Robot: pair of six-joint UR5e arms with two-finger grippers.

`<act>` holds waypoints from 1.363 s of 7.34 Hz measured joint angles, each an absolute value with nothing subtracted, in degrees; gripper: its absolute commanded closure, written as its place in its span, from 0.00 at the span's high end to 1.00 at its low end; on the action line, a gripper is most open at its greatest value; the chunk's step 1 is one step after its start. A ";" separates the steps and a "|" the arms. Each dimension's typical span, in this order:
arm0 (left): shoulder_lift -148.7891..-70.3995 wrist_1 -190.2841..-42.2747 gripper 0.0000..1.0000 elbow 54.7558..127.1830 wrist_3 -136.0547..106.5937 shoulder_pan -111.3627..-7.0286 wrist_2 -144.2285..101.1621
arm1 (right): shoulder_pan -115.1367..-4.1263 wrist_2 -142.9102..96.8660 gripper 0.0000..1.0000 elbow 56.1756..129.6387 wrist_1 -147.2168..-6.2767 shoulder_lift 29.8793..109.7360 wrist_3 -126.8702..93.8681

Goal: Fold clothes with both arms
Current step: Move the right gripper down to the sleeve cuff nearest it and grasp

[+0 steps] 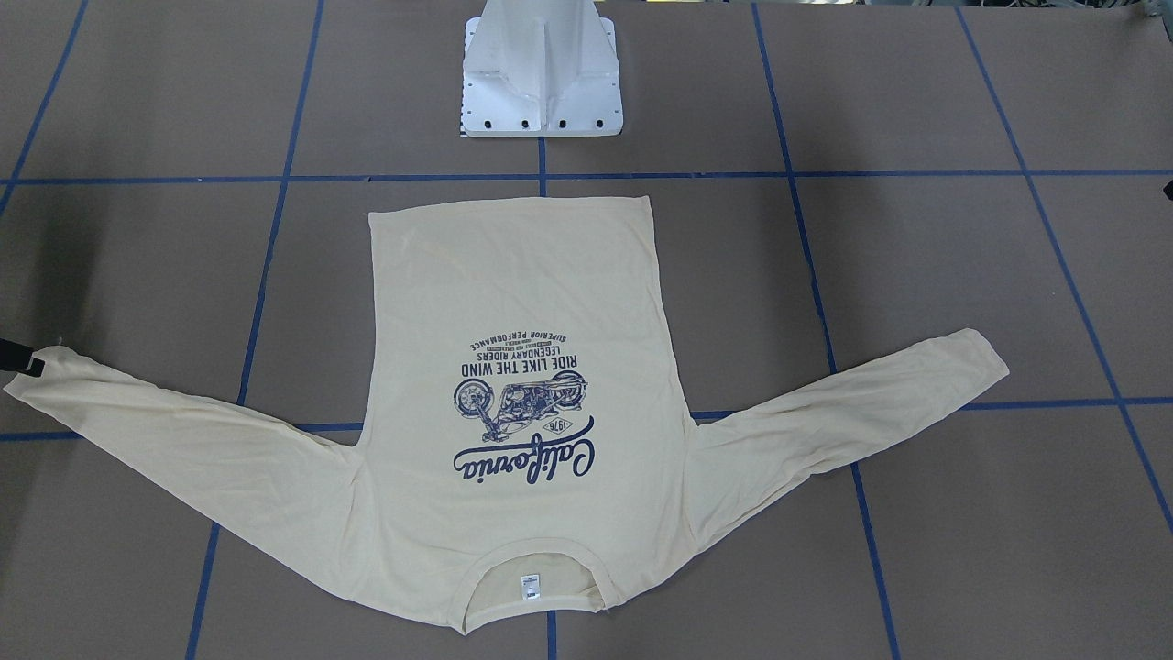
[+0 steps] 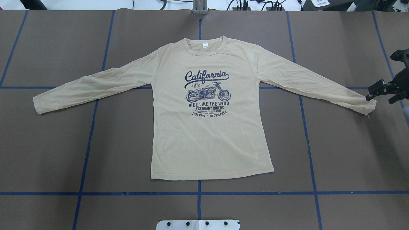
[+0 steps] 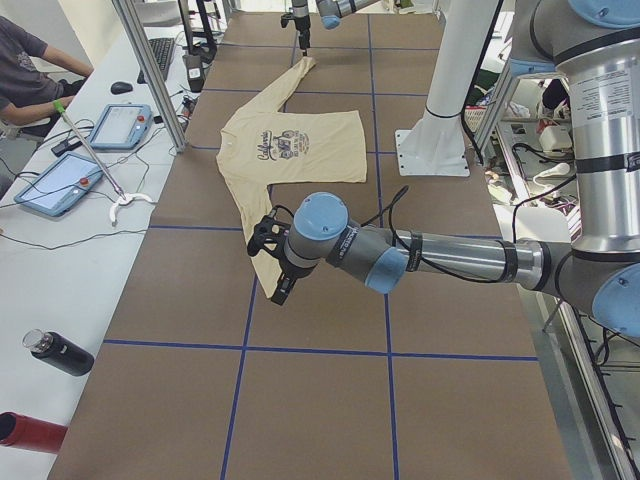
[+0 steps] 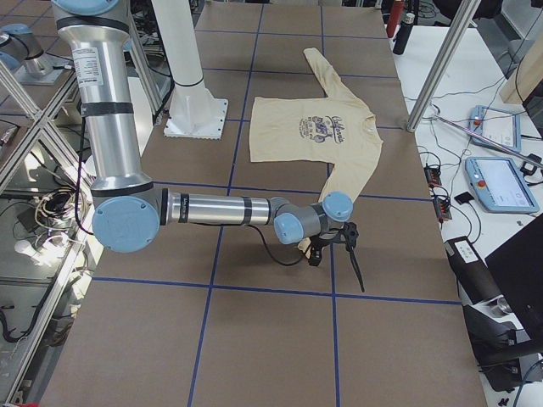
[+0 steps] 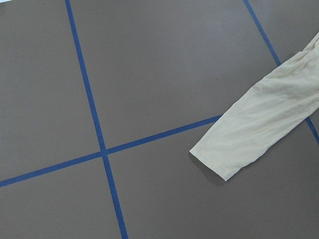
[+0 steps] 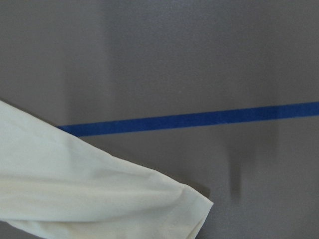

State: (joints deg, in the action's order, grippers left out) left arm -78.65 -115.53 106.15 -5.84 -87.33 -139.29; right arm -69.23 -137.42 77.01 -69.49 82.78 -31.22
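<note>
The cream-yellow long-sleeved T-shirt (image 2: 211, 137) lies flat, graphic side up, both sleeves spread out, collar away from the robot base; it also shows in the front-facing view (image 1: 513, 275). My right gripper (image 2: 380, 95) hangs just beyond the right sleeve's cuff (image 2: 367, 107), looks open and holds nothing; the cuff fills the lower left of the right wrist view (image 6: 124, 199). My left gripper (image 3: 268, 268) shows only in the exterior left view, hovering above the left sleeve's cuff (image 5: 224, 154); it is open.
The white pedestal base (image 1: 541, 73) stands just behind the shirt's hem. Blue tape lines (image 2: 198, 193) grid the brown table. An operator (image 3: 20, 60), tablets (image 3: 50, 185) and bottles (image 3: 60, 352) are on the side bench beyond the far table edge.
</note>
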 measured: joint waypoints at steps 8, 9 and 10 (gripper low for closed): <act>-78.66 -115.33 0.99 106.36 -5.89 -87.10 -139.31 | -69.17 -135.78 0.82 71.50 -69.53 79.03 -34.76; -78.66 -115.37 0.99 106.40 -5.89 -87.10 -139.31 | -69.17 -135.79 0.82 71.30 -69.53 79.03 -35.02; -78.66 -115.39 0.99 106.42 -5.89 -87.10 -139.31 | -69.17 -135.79 0.82 71.10 -69.52 79.03 -35.13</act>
State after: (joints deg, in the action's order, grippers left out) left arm -78.66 -115.39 106.42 -5.89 -87.10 -139.31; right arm -69.17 -135.79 71.10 -69.52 79.03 -35.13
